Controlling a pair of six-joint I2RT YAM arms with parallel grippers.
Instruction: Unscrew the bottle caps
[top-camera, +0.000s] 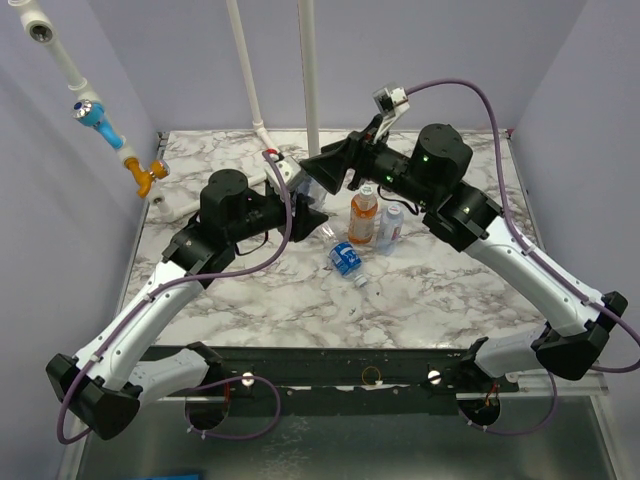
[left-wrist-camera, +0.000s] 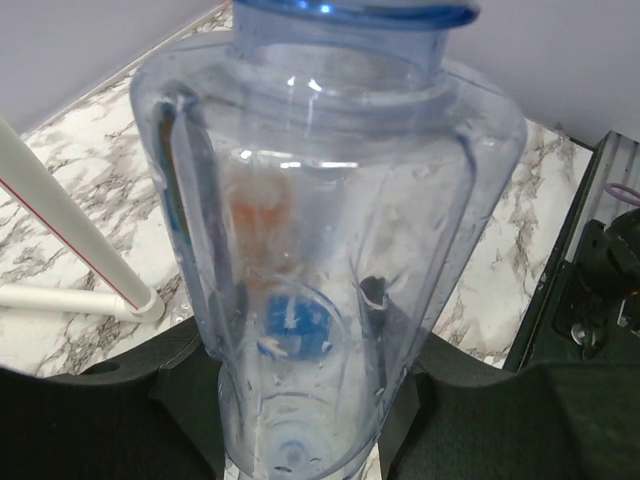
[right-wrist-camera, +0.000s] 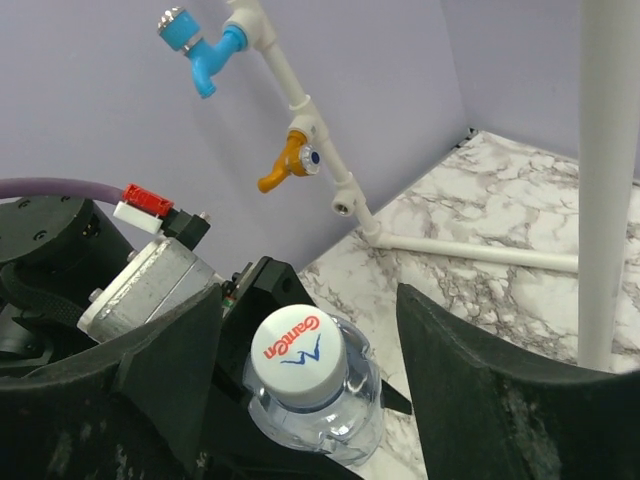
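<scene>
My left gripper is shut on a clear bottle and holds it off the table; in the left wrist view the bottle fills the frame between my dark fingers. Its white cap, printed with a red and blue logo, is on the neck. My right gripper is open, one finger on each side of the cap and apart from it. An orange bottle and a clear bottle stand at mid-table. A blue-labelled bottle lies in front of them, with its white cap on its neck.
White pipes rise at the back of the marble table. A slanted pipe at the left wall carries a blue tap and an orange valve. A pipe lies along the tabletop near the back.
</scene>
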